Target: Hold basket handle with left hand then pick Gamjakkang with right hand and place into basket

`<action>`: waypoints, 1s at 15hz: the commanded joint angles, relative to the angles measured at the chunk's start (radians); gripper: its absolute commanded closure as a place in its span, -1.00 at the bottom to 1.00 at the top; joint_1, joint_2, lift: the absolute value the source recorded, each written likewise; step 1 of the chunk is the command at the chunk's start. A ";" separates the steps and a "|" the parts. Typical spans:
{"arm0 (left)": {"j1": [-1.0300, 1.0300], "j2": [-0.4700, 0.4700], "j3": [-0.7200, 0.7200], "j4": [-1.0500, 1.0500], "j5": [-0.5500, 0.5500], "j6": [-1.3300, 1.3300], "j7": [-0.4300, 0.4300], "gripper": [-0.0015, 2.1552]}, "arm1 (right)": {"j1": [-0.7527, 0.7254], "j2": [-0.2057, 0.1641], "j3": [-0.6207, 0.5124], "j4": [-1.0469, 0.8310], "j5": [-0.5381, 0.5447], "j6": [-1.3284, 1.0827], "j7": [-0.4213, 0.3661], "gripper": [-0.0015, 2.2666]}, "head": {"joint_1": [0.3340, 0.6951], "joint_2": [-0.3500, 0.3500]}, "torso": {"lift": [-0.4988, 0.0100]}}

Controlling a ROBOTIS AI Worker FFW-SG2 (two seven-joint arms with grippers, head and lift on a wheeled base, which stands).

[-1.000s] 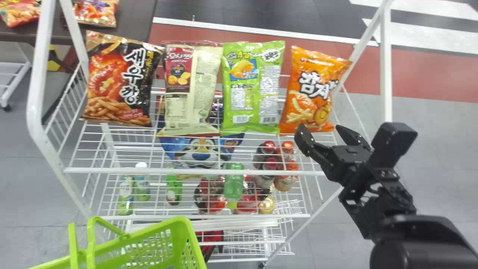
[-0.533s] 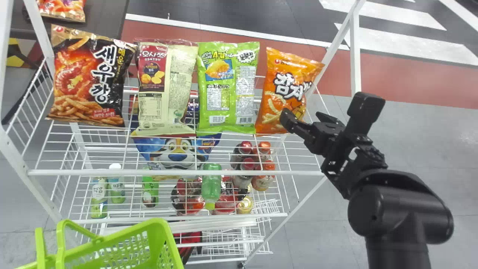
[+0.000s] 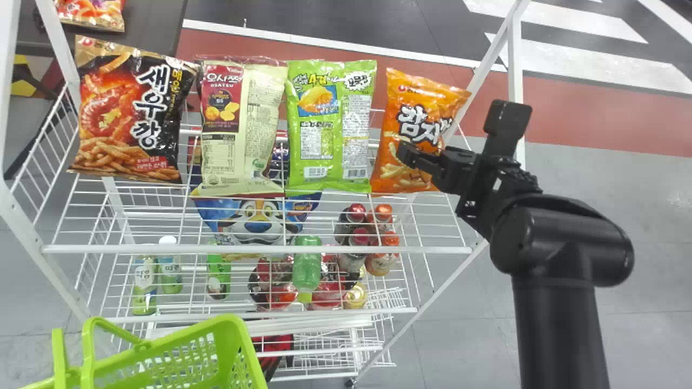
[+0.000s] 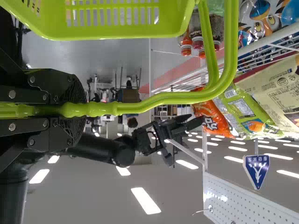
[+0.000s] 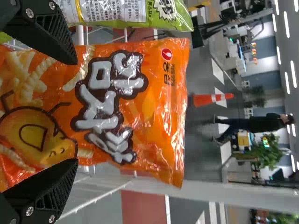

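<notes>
Right gripper: wide open, empty, before Gamjakkang; centre across pack's width, then squeeze softly. Left gripper: closed around basket handle, left of Gamjakkang.

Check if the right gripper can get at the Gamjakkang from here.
Likely yes: the right gripper is at the Gamjakkang, fingers spread open across its front, with nothing visible in the way.

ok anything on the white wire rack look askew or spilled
The glossy orange snack bag tilts, its top leaning toward the white metal post; the lime green plastic bag beside it stands straighter. No spill shows.
</notes>
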 commanded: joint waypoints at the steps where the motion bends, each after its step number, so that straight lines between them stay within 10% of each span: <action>1: 0.000 0.003 0.003 0.000 0.006 0.001 0.000 0.99 | -0.032 -0.004 0.045 0.035 0.030 0.026 0.019 -0.95 | 1.00 -0.69 | 0.89; 6: 0.000 0.009 0.006 0.000 0.008 0.001 0.000 0.99 | -0.057 0.002 0.080 0.105 0.037 0.001 -0.054 -0.80 | 1.00 -0.58 | 0.89; 10: 0.000 0.009 0.006 0.000 0.009 0.001 0.000 0.99 | -0.045 0.002 0.099 0.084 0.035 0.093 -0.125 0.73 | 1.00 -0.60 | 0.89; 15: 0.002 0.009 0.006 0.003 0.009 0.001 0.000 0.99 | 0.027 0.002 0.109 -0.051 0.047 0.059 -0.194 0.96 | 1.00 -0.62 | 0.89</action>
